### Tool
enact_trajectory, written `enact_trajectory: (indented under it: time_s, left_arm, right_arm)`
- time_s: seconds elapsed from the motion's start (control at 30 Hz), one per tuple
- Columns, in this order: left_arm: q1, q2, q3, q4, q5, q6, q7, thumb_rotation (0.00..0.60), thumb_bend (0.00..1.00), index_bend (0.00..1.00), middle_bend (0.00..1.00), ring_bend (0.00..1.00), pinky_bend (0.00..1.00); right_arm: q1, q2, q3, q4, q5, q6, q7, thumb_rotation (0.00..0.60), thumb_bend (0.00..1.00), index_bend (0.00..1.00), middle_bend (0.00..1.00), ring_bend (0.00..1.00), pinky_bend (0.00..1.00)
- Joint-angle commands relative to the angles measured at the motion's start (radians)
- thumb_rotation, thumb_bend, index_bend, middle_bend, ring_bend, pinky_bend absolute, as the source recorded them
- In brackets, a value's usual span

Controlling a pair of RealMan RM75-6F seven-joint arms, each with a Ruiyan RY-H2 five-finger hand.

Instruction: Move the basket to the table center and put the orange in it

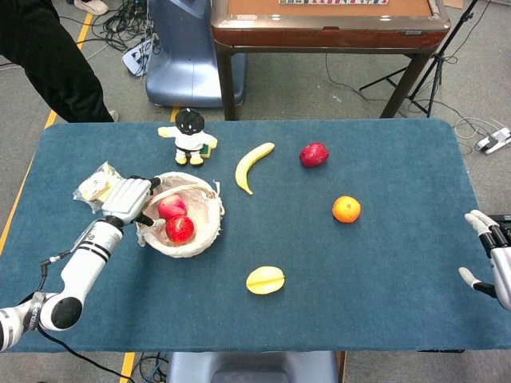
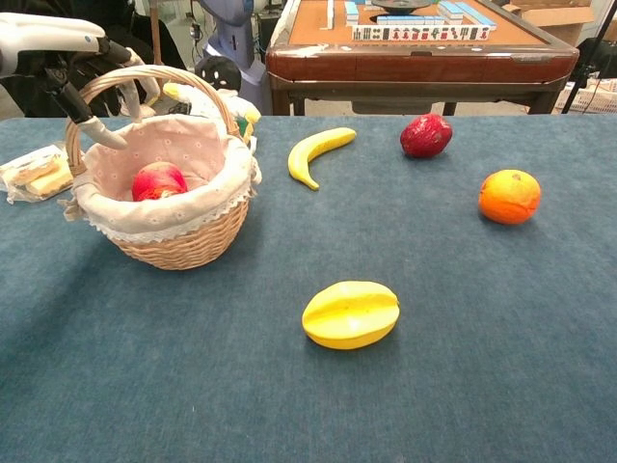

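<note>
A wicker basket with a pale cloth lining and an arched handle stands on the left of the blue table, holding two red fruits. My left hand hovers at the left side of the handle, fingers apart on either side of it, thumb reaching down inside the arch; no closed grip shows. The orange lies on the cloth right of centre, also clear in the chest view. My right hand rests open at the table's right edge, well away from the orange.
A banana and a dark red fruit lie toward the back. A yellow starfruit sits near the front middle. A small doll stands behind the basket, and a wrapped snack lies to its left.
</note>
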Motion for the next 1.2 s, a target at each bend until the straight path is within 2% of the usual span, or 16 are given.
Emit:
enact_trajectory:
  time_s: [0.03, 0.23, 0.33, 0.5, 0.7, 0.93, 1.2]
  left_arm:
    - [-0.023, -0.02, 0.015, -0.003, -0.032, 0.018, 0.033, 0.6, 0.12, 0.41, 0.49, 0.46, 0.32]
    - [-0.054, -0.048, 0.027, 0.0, -0.067, 0.04, 0.065, 0.6, 0.12, 0.53, 0.67, 0.6, 0.38]
    - [-0.061, -0.056, 0.033, 0.001, -0.066, 0.055, 0.073, 0.6, 0.12, 0.57, 0.73, 0.66, 0.46]
    - [-0.065, -0.06, 0.04, 0.002, -0.061, 0.071, 0.072, 0.6, 0.12, 0.61, 0.78, 0.7, 0.57]
    - [-0.058, -0.065, 0.048, 0.013, -0.031, 0.098, 0.061, 0.6, 0.12, 0.65, 0.82, 0.74, 0.75]
    - [-0.039, -0.061, 0.042, 0.02, 0.012, 0.131, 0.023, 0.6, 0.12, 0.69, 0.85, 0.77, 0.8]
    - [-0.019, -0.052, 0.013, 0.007, 0.043, 0.14, -0.06, 0.6, 0.12, 0.76, 0.91, 0.82, 0.85]
  right_arm:
    - [0.001, -0.002, 0.001, 0.005, 0.004, -0.003, 0.005, 0.6, 0.16, 0.16, 0.17, 0.18, 0.32]
    - [0.005, -0.004, 0.001, 0.011, 0.007, -0.013, 0.015, 0.6, 0.16, 0.16, 0.17, 0.18, 0.32]
    - [0.005, -0.004, 0.002, 0.015, 0.012, -0.017, 0.019, 0.6, 0.16, 0.16, 0.17, 0.18, 0.32]
    - [0.006, -0.008, 0.001, 0.021, 0.017, -0.022, 0.023, 0.6, 0.16, 0.16, 0.17, 0.18, 0.32]
    - [0.008, -0.011, 0.001, 0.024, 0.019, -0.026, 0.023, 0.6, 0.16, 0.16, 0.17, 0.18, 0.32]
    - [0.011, -0.013, 0.001, 0.02, 0.023, -0.032, 0.015, 0.6, 0.16, 0.16, 0.17, 0.18, 0.32]
    - [0.012, -0.013, 0.001, 0.013, 0.025, -0.033, 0.005, 0.6, 0.16, 0.16, 0.17, 0.18, 0.32]
